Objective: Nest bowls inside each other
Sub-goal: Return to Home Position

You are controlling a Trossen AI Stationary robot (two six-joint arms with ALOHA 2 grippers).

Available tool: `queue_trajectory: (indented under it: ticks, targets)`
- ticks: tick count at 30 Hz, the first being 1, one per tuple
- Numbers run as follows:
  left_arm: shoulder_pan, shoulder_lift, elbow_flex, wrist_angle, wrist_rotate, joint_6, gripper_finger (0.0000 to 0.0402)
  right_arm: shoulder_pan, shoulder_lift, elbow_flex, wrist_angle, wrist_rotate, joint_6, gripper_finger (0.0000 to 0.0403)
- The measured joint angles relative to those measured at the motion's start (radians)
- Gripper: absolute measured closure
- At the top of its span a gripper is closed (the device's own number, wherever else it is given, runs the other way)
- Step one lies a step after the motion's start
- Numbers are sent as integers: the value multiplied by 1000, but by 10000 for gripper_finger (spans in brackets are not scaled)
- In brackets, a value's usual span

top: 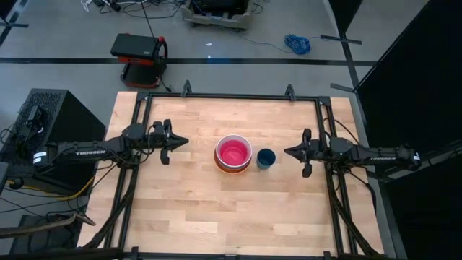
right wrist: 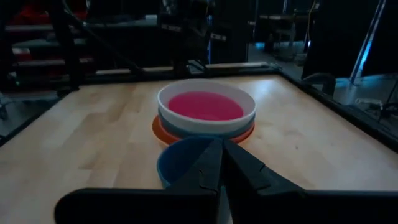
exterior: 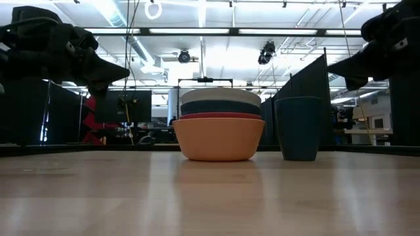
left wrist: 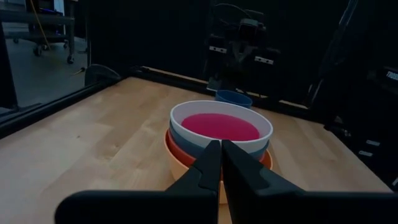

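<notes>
Bowls (top: 233,154) nested, mouths up, w/ blue cup (top: 266,158) upright just beside.

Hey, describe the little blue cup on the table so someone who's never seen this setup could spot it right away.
On the wooden table, find the stack of nested bowls near the middle, pink inside a white rim. The dark blue cup stands upright beside it, toward the right gripper. It alone is not nested, and is narrower than any bowl.

Nested stack of bowls (top: 233,154) sits upright mid-table: orange at the bottom, then red-orange, teal, white, magenta-pink innermost. Small dark blue cup (top: 266,158) stands just beside it, untouching.
</notes>
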Motion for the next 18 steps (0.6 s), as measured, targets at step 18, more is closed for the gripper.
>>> queue_trajectory:
  ticks: [18]
  targets:
    - [0, 1, 0, 5, 49, 0, 402, 0, -111, 5, -98, 25, -2, 403]
